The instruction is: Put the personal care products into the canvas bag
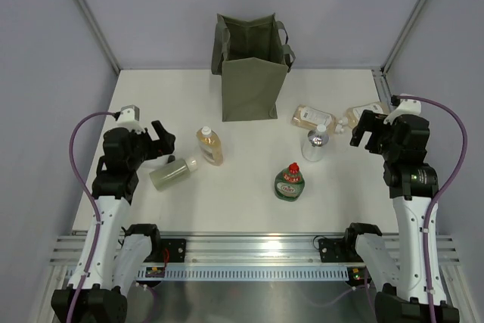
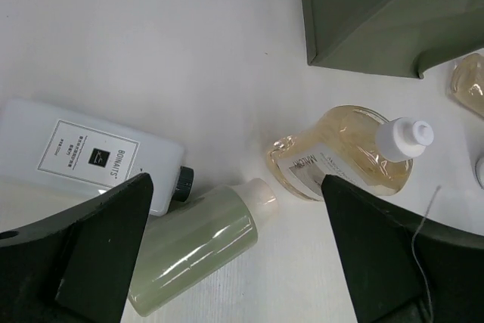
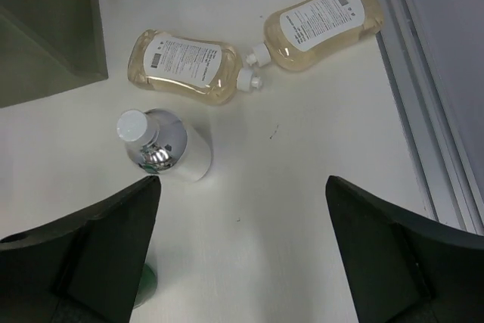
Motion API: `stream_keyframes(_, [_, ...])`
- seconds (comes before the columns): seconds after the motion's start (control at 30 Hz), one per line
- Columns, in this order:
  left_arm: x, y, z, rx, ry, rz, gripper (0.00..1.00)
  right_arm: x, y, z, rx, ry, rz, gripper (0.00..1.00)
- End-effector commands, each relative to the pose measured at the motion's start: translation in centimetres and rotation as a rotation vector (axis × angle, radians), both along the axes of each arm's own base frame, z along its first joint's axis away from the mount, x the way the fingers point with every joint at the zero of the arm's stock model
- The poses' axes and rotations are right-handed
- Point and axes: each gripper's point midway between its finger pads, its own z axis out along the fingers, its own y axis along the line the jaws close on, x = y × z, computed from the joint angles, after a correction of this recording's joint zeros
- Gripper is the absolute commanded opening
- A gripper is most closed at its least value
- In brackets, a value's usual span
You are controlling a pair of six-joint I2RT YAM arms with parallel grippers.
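Note:
The olive canvas bag (image 1: 249, 73) stands upright at the back centre, mouth open. An amber bottle (image 1: 209, 145) with a white cap and a pale green bottle (image 1: 172, 172) lie left of centre. A round dark-green bottle (image 1: 290, 181) with a red cap stands at the front. A silver bottle (image 1: 316, 144) stands near two amber bottles (image 1: 314, 117) (image 1: 367, 113). My left gripper (image 1: 162, 141) is open and empty above the pale green bottle (image 2: 197, 243). My right gripper (image 1: 361, 132) is open and empty over bare table right of the silver bottle (image 3: 162, 145).
A white bottle with a black cap and square label (image 2: 83, 153) lies beside the pale green bottle, under my left gripper. The grey metal rail (image 3: 423, 111) runs along the table's right edge next to the far amber bottle. Grey walls close in the table.

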Motion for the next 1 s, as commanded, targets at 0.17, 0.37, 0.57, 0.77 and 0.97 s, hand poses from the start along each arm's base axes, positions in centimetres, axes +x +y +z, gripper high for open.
stream_keyframes(0.17, [-0.8, -1.3, 3.0, -0.139, 0.06, 0.007, 0.99, -6.9, 12.4, 1.4, -0.15, -0.146, 1.053, 0.99])
stream_keyframes(0.37, [-2.2, -2.2, 3.3, -0.281, 0.181, 0.079, 0.96, -7.0, 13.0, -0.3, -0.028, -0.04, 1.087, 0.99])
stream_keyframes(0.57, [-4.4, -6.3, 3.0, -0.242, 0.261, 0.036, 0.95, -5.9, 13.2, -1.3, 0.06, -0.001, 1.058, 0.99])
stream_keyframes(0.77, [-3.2, -9.8, 1.9, -0.147, 0.294, 0.041, 0.95, -4.9, 13.4, -3.0, 0.109, -0.003, 1.033, 0.99])
stream_keyframes(0.97, [1.0, -13.5, 0.8, -0.098, 0.236, 0.129, 0.95, -4.4, 13.5, -3.1, 0.114, -0.025, 1.031, 1.0])
